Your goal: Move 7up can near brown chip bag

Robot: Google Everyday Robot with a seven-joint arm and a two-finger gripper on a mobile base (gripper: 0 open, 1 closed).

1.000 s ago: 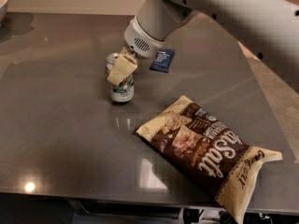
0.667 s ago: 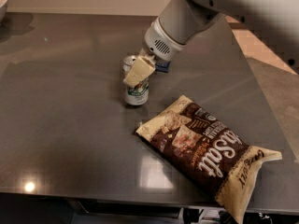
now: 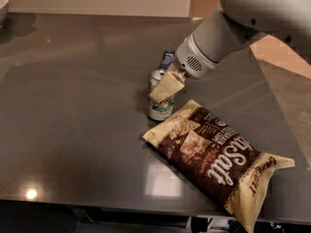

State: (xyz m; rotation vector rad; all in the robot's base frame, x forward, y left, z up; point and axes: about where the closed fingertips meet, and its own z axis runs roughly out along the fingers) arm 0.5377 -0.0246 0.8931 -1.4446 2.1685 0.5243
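The 7up can [image 3: 160, 109], silver-white with green marks, stands upright on the dark grey table [image 3: 73, 110]. Its base is just left of the upper-left corner of the brown chip bag [image 3: 214, 161]. The bag lies flat, running toward the front right, with white "Salt" lettering. My gripper [image 3: 161, 93] comes down from the upper right on a white arm and is opening around the upper part of the can. One cream finger [image 3: 167, 85] covers the can's front. The other finger is hidden behind the can.
A small dark blue flat packet [image 3: 167, 59] lies just behind the can, partly hidden by the wrist. A bowl's edge [image 3: 4, 1] shows at the far left corner. The table's front edge runs along the bottom, its right edge past the bag.
The gripper has carried the can to the right and toward the front, from the table's middle to right beside the bag's upper-left corner. The bag has not moved.
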